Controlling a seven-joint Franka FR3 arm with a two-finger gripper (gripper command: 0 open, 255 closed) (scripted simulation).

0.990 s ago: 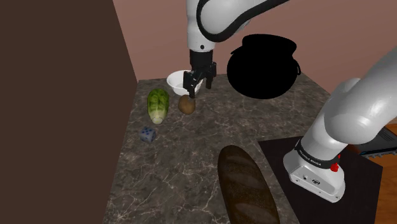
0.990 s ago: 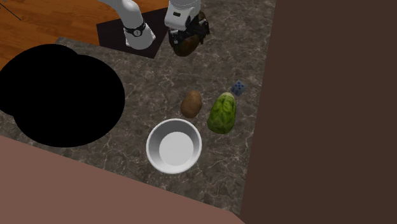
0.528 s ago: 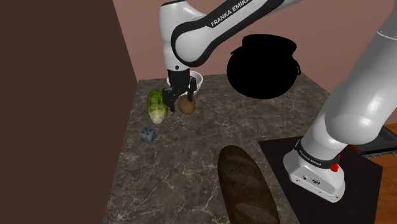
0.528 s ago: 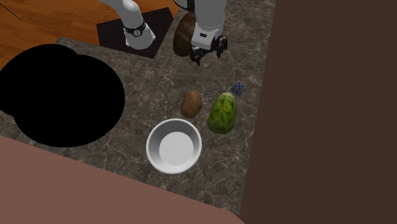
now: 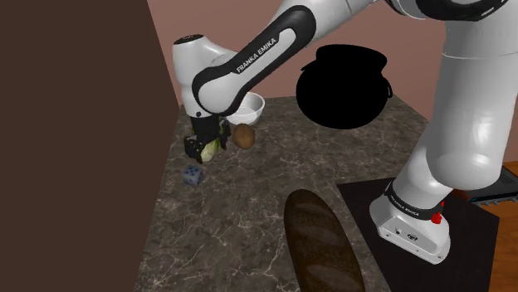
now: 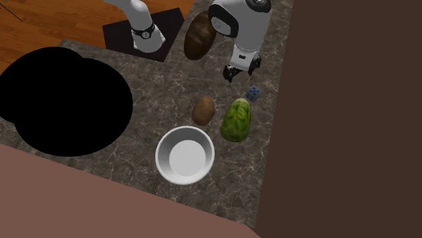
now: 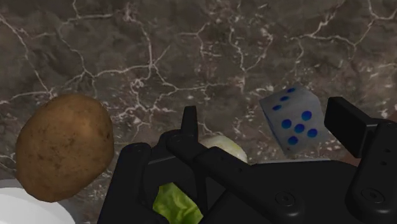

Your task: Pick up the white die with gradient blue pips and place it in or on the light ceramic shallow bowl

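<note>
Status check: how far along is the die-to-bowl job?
Done: nothing yet; the die lies on the countertop and the bowl is empty. In hand: the open gripper hovers close to the die, not touching. Left: grasp, lift, carry to the bowl.

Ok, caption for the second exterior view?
Open jaws hover near the blue-pipped die; lettuce, potato and white bowl sit nearby.

— Carried on what?
— On a dark stone counter (image 5: 249,216), veined white.
— Holding what?
— Holds a white die (image 6: 253,94) with blue pips just beside a green lettuce (image 6: 237,120). Brown potato (image 6: 203,109) just beside the lettuce, pale bowl (image 6: 160,157) near both. Long dark loaf (image 5: 320,245) well apart, beside a black mat (image 5: 365,195).
</note>
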